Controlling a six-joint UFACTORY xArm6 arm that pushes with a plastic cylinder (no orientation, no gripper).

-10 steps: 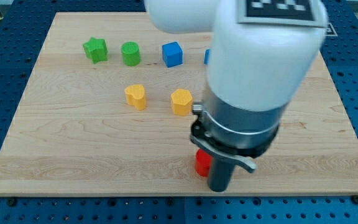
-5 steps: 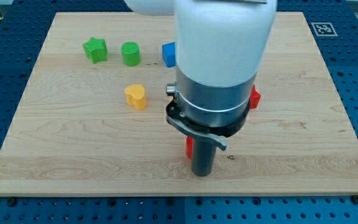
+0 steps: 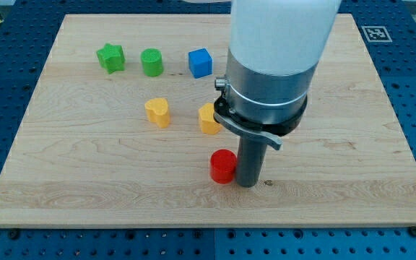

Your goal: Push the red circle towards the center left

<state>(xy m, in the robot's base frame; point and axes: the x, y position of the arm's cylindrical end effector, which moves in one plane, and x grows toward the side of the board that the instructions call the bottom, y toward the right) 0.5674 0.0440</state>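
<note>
The red circle [image 3: 222, 166] was a short round block standing flat, its round top facing up, so it pointed no way sideways. It sat near the front middle of the tabletop [image 3: 63, 180]. My tip [image 3: 246, 183] stood straight up and down, touching the red circle's right side. The big arm above hid part of a yellow block [image 3: 208, 120]. There were no jaws, only a rod.
</note>
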